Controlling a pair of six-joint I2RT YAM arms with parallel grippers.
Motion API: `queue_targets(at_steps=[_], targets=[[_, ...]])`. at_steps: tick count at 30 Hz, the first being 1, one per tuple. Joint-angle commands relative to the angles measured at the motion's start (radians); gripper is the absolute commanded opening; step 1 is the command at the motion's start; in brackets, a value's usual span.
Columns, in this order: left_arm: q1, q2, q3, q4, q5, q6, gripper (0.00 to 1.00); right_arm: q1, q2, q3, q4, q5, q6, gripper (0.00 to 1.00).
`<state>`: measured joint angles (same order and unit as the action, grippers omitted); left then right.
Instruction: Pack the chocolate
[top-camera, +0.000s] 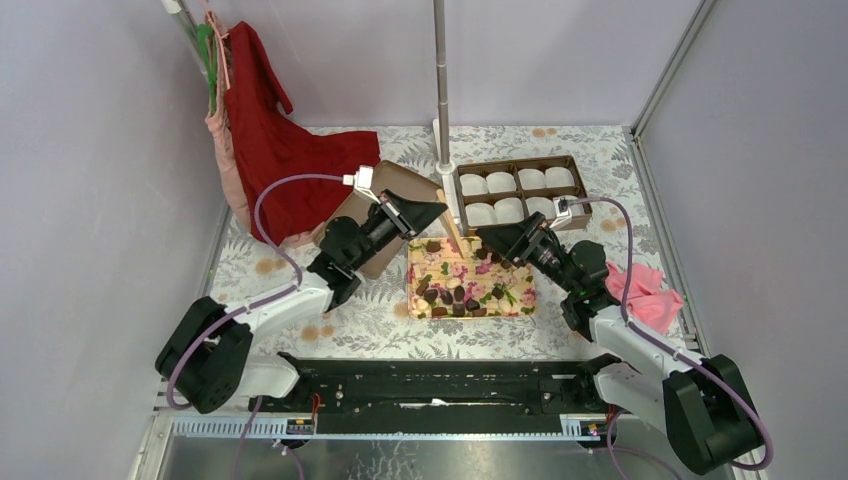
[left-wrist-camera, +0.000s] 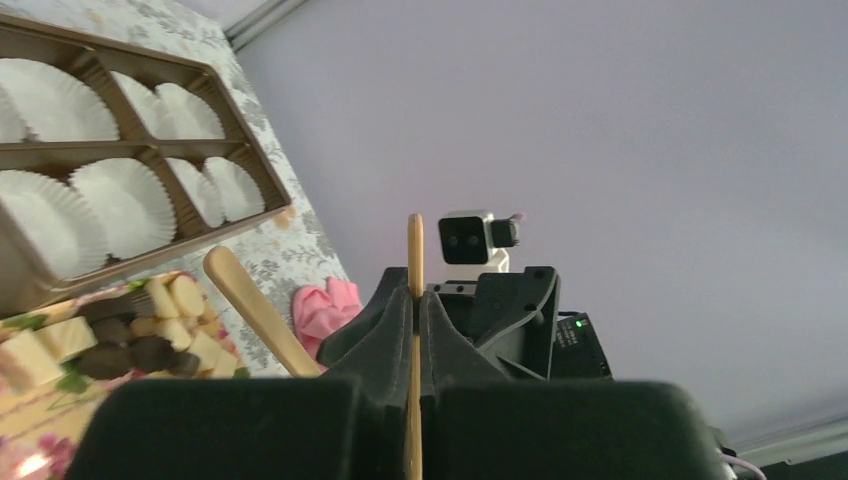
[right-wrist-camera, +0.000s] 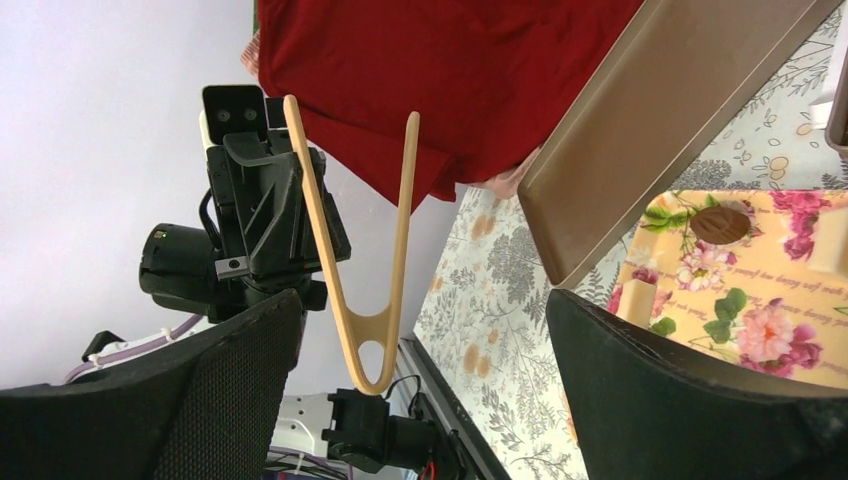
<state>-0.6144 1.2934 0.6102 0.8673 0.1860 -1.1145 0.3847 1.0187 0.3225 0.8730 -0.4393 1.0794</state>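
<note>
1. Plain pale walls (top-camera: 100, 150) close the bench (top-camera: 370, 320) on three sides, and a grey-and-white cloth with a leaf pattern covers its surface.
2. Behind the left end effector (top-camera: 435, 212), a red garment (top-camera: 265, 130) hangs in the corner. A metal pole (top-camera: 441, 70) stands at the back, between the two end effectors.
3. The left end effector is pressed together on one arm of the wooden tongs (top-camera: 450, 228); the other arm of the tongs stands free.
4. The right end effector (top-camera: 490, 247) has its fingers wide apart and holds nothing.
5. The chocolate (top-camera: 450, 295) lies on a flowered tray (top-camera: 520, 290), below and between the two end effectors, mostly in the half toward the left one.
6. Behind the right end effector is a brown divided box (top-camera: 518, 162) with white paper cups (top-camera: 500, 182). A brown lid (top-camera: 400, 180) lies tilted under the left end effector. A pink cloth (top-camera: 645, 290) is on the outer side of the right arm.
</note>
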Motion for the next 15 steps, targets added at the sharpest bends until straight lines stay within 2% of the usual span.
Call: queue_targets(at_steps=[1,4,11,15], targets=[[-0.027,0.055,0.065,0.199,0.016,-0.044,0.0,0.009,-0.004,0.052,0.068,-0.004,0.031,1.0],[-0.044,0.093,0.09,0.229,0.02,-0.052,0.0,0.01,-0.004,0.077,0.009,-0.001,0.019,1.0],[-0.083,0.161,0.144,0.279,0.016,-0.064,0.0,0.01,0.032,0.08,0.107,-0.036,0.076,1.0],[-0.098,0.202,0.168,0.315,0.03,-0.085,0.0,0.01,0.034,0.087,0.128,-0.041,0.09,0.96]])
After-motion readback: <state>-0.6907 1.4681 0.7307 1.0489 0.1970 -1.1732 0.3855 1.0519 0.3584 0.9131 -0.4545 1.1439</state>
